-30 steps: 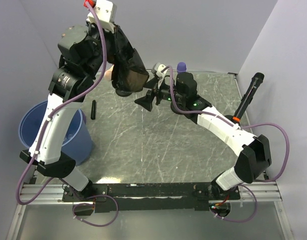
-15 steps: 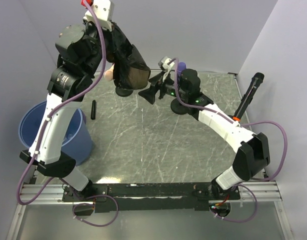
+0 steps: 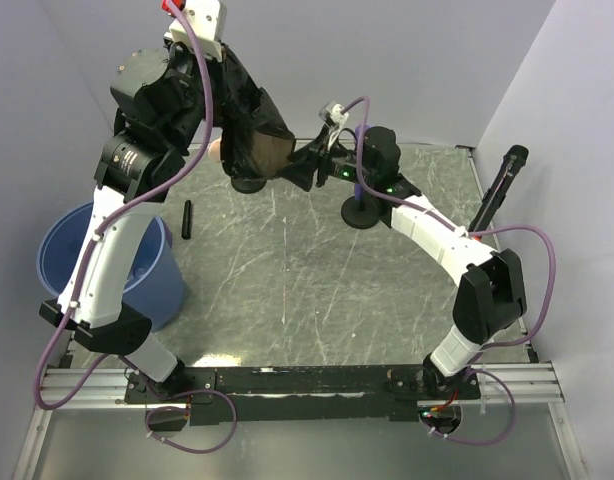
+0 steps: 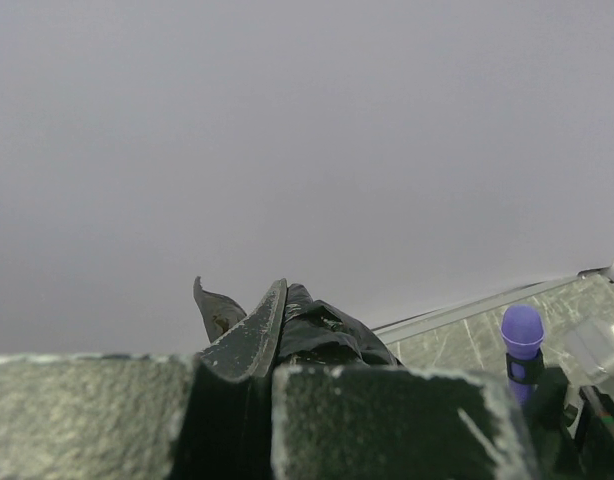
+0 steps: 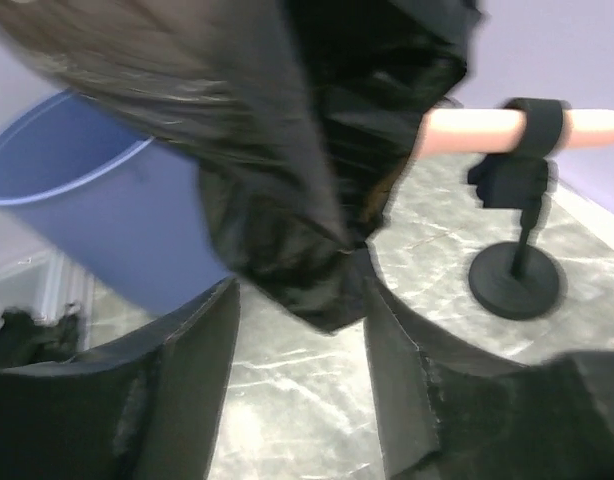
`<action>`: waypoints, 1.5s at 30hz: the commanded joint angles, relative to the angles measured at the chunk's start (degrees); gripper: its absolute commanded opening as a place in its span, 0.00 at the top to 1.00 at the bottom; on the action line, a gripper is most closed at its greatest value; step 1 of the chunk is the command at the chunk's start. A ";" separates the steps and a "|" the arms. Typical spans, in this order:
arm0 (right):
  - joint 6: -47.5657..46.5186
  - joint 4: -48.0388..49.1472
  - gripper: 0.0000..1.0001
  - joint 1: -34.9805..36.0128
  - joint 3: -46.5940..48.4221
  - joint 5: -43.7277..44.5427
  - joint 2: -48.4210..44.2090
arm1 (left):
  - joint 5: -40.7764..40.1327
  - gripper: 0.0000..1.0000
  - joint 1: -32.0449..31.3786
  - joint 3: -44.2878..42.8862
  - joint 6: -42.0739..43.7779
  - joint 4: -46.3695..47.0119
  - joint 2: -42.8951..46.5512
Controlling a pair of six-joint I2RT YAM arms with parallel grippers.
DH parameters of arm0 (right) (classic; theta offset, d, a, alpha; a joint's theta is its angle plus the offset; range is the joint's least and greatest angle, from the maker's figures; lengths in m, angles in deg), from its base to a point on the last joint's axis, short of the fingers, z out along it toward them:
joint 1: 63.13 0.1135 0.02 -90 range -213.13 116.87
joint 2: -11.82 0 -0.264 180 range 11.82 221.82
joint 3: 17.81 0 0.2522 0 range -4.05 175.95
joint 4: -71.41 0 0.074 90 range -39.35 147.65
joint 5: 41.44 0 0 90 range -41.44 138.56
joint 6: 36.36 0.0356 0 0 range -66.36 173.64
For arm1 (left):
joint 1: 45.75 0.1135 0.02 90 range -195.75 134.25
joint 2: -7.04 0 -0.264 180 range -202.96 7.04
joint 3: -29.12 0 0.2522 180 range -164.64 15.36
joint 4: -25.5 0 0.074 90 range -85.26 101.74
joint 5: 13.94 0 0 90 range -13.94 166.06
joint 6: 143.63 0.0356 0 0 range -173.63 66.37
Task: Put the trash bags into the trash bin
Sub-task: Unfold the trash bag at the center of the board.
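One trash bin point(image 3: 92, 262) stands at the near left, beside the left arm. Farther back, the raised left pincer point(image 4: 274, 335) pinches a black trash bag point(image 3: 255, 128) hanging above the surface point(image 3: 307, 285). The right pincer point(image 5: 299, 345) stands spread around the bag's lowest tip.

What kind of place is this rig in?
Likely a robotics lab test cell: bare grey walls box in a marble-look table, a mounting rail lines its near edge, and a blue bin stands alongside.
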 commanded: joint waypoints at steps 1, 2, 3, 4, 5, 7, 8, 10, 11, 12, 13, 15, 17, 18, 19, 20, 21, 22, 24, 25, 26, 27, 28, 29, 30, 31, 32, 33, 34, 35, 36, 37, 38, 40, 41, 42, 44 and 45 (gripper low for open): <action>2.36 4.24 0.55 -0.39 2.09 -9.93 -0.50 | -1.71 0.99 0.63 0.22 -0.44 2.22 0.06; 2.01 3.71 0.66 -0.47 1.12 -10.20 -1.20 | -1.80 0.99 0.72 0.48 -0.44 2.13 0.06; 2.00 3.27 0.79 -0.82 0.07 -10.90 -1.73 | -1.80 1.00 0.72 1.09 -0.36 2.13 0.14; 2.18 2.57 0.89 -1.35 -0.81 -11.43 -2.52 | -2.06 0.99 0.72 1.97 -0.27 2.31 0.49; 2.18 1.96 0.99 -2.40 -1.86 -11.78 -3.40 | -2.33 0.99 0.90 3.19 -0.27 2.39 0.76; 2.18 0.64 1.00 -4.42 -3.88 -12.31 -5.77 | -2.24 0.99 0.99 5.48 -0.79 1.87 1.72; 2.09 -1.02 1.00 -6.95 -5.29 -14.40 -7.78 | -1.98 1.00 1.07 8.19 -1.14 1.43 2.77; 1.65 -3.92 1.00 -9.34 -5.30 -15.73 -9.46 | -1.46 1.00 1.08 10.40 -1.23 0.64 3.74; 1.30 -5.42 1.00 -10.39 -4.95 -17.13 -10.25 | -1.02 0.99 1.08 11.63 -1.23 0.64 4.18; 1.12 -6.74 1.00 -11.36 -4.43 -18.80 -10.70 | -0.49 1.00 1.16 12.77 -1.32 0.46 4.97; 0.77 -8.40 1.00 -11.89 -3.90 -20.30 -11.14 | 0.13 0.99 1.08 13.66 -1.50 0.20 5.59; -0.37 -11.40 1.00 -12.51 -3.19 -21.71 -12.10 | 0.66 1.00 1.08 14.63 -1.85 -0.33 6.12; -0.11 -12.11 1.00 -12.60 -3.46 -21.20 -13.51 | 0.40 1.00 1.08 14.55 -2.20 -0.07 6.12; 0.07 -13.59 1.00 -12.78 -2.67 -19.45 -13.60 | 0.39 0.99 1.08 14.20 -2.37 0.20 5.86; -0.28 -16.04 1.00 -12.78 -0.58 -16.65 -13.43 | 0.74 0.99 1.16 13.06 -2.38 0.55 5.25; -1.85 -19.63 1.00 -12.87 2.23 -12.79 -12.73 | 1.01 0.99 1.16 11.83 -1.94 0.81 4.11; -4.65 -22.11 1.00 -12.78 4.87 -9.19 -11.77 | 0.58 0.99 1.08 10.34 -1.76 1.07 2.53; -8.07 -23.52 1.00 -12.78 8.11 -2.62 -10.28 | -0.91 0.99 1.16 7.80 -1.59 1.34 0.69; -12.13 -23.72 1.00 -13.04 15.40 8.20 -8.25 | -2.76 0.99 1.08 0.35 -0.80 1.52 -3.44; -13.89 -22.58 1.00 -13.30 19.44 11.91 -7.28 | -3.20 0.99 0.99 -3.96 -0.18 2.21 -5.46; -15.30 -21.53 1.00 -13.39 23.22 15.42 -6.32 | -3.56 0.99 0.81 -6.52 0.60 4.31 -6.35; -17.49 -20.91 1.00 -13.48 28.22 17.20 -5.26 | -3.73 0.99 0.73 -7.42 2.53 7.55 -6.36; -19.34 -20.64 1.00 -13.48 33.41 18.70 -4.47 | -4.69 0.99 0.29 -6.56 4.55 12.54 -5.31; -20.57 -19.85 1.00 -13.48 36.94 19.41 -4.03 | -5.40 0.99 -0.06 -3.94 5.96 18.33 -3.48; -21.37 -18.28 1.00 -13.39 39.76 19.76 -3.94 | -5.06 0.99 -0.41 0.09 7.02 25.96 0.11; -22.33 -14.09 1.00 -13.22 41.27 19.42 -4.46 | -3.58 0.99 -0.59 3.78 7.81 33.96 3.28; -23.21 -11.96 1.00 -12.78 42.32 19.33 -5.07 | -1.38 0.99 -1.03 7.56 8.86 42.21 5.57; -24.01 -9.76 1.00 -12.26 42.86 19.50 -5.77 | 0.12 0.99 -1.82 10.30 9.74 46.56 7.51; -25.58 -7.74 1.00 -11.38 42.34 19.59 -6.82 | 1.35 0.99 -2.69 11.80 10.97 50.26 8.57; -27.25 -6.32 1.00 -10.50 40.59 20.11 -7.79 | 1.54 0.99 -3.92 13.21 12.55 52.21 9.28; -29.18 -4.74 1.00 -9.80 37.88 20.55 -9.45 | 1.19 0.99 -4.80 14.44 13.52 53.19 9.89; -31.03 -3.60 1.00 -9.09 33.59 20.82 -11.12 | 0.49 0.99 -5.16 16.89 13.71 52.93 10.68; -32.52 -2.89 1.00 -8.48 28.33 22.04 -12.79 | -0.21 0.99 -5.16 22.31 13.27 51.80 11.91; -35.25 -2.53 1.00 -7.95 14.64 24.41 -17.71 | 0.12 0.99 -4.99 36.34 12.65 46.20 16.29; -36.66 -2.70 1.00 -7.77 6.38 25.90 -20.26 | 2.22 0.99 -4.81 46.43 13.78 42.51 19.01; -36.50 -4.27 1.00 -7.25 -3.62 28.96 -23.85 | 4.76 0.99 -4.90 55.24 15.19 38.04 20.69; -35.35 -17.30 1.00 -6.37 -18.07 24.03 -28.09 | 7.50 0.99 -4.90 68.89 10.84 23.23 22.47; -36.48 -24.61 1.00 -5.06 -25.44 20.68 -30.45 | 10.56 0.99 -4.73 73.12 6.11 16.26 22.38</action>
